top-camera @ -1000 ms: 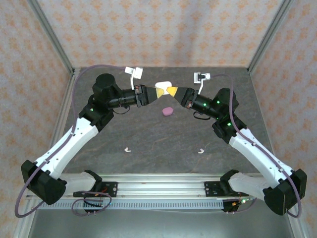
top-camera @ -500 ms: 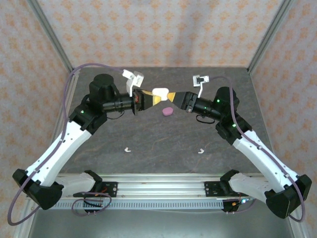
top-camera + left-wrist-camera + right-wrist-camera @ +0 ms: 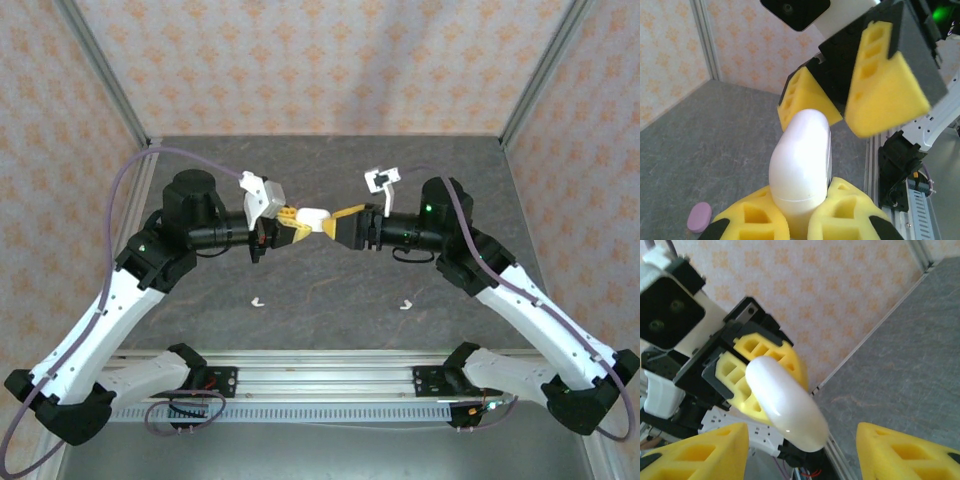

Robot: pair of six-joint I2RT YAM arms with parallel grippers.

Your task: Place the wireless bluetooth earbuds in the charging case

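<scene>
A closed white charging case (image 3: 313, 217) hangs in the air over the middle of the table, with my left gripper (image 3: 298, 222) shut on one end of it. In the left wrist view the case (image 3: 802, 160) rises from between my yellow fingers (image 3: 840, 215). My right gripper (image 3: 338, 220) faces it from the right, open. Its pads (image 3: 705, 452) stand wide on both sides of the case's free end (image 3: 785, 400) without touching it. Two tiny white earbuds lie on the table, one left (image 3: 257, 300) and one right (image 3: 406, 304).
A small pink case (image 3: 700, 216) lies on the grey table below the held case. Patterned walls with metal posts (image 3: 110, 85) close in the table on three sides. The arms' base rail (image 3: 320, 385) runs along the near edge.
Both arms moved toward the near side with the white case between them. The right gripper let go of the case and opened. The left gripper closed on it.
</scene>
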